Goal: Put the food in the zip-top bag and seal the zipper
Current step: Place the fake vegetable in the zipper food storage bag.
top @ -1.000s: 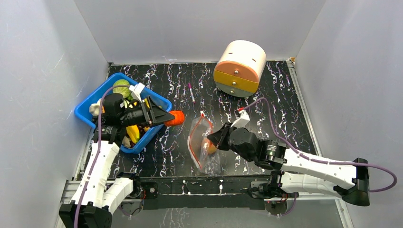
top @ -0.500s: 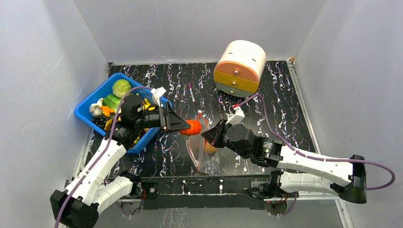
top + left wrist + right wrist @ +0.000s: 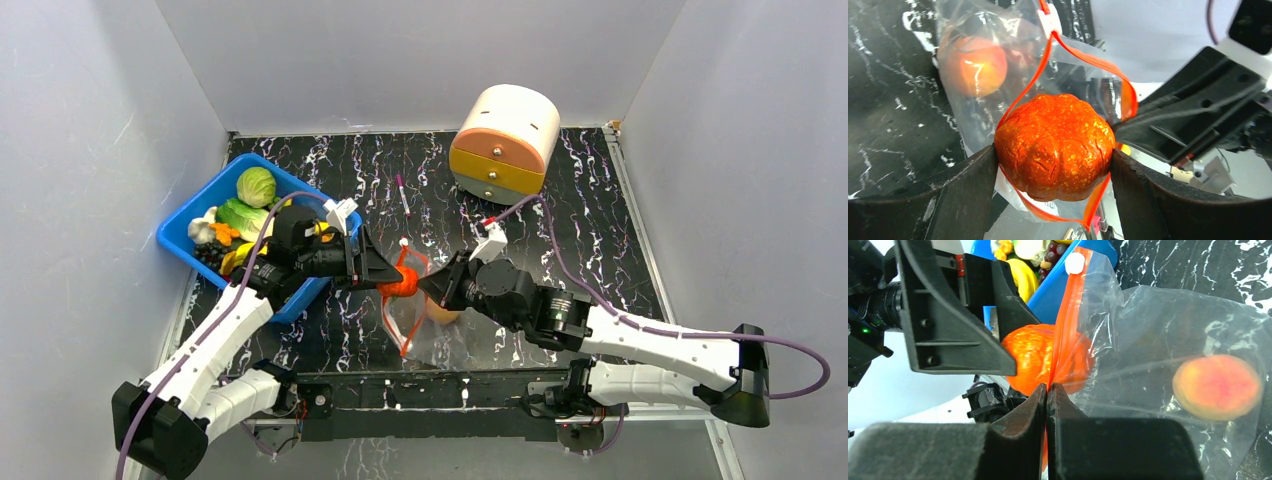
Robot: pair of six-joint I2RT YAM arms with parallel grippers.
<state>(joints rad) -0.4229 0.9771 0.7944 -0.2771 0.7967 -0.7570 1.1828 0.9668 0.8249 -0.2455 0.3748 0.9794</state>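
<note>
My left gripper point(image 3: 398, 281) is shut on an orange ribbed round fruit point(image 3: 1054, 146) and holds it in the open mouth of the zip-top bag point(image 3: 425, 318); the fruit also shows in the top view point(image 3: 402, 282). My right gripper point(image 3: 1047, 390) is shut on the bag's red-orange zipper strip point(image 3: 1066, 320) and holds the mouth up. A peach-coloured fruit point(image 3: 1217, 386) lies inside the bag. The white slider point(image 3: 1074, 263) sits at the strip's far end. More food, cabbage point(image 3: 256, 186) and bananas point(image 3: 236, 260), stays in the blue bin point(image 3: 190, 217).
A round cream and orange drawer box point(image 3: 504, 142) stands at the back right. A thin pink pen point(image 3: 402, 194) lies on the black marbled table behind the bag. The blue bin sits at the left wall.
My left gripper has carried the orange fruit from beside the blue bin rightward to the bag's mouth. My right gripper has lifted the bag's rim and shifted slightly left.
</note>
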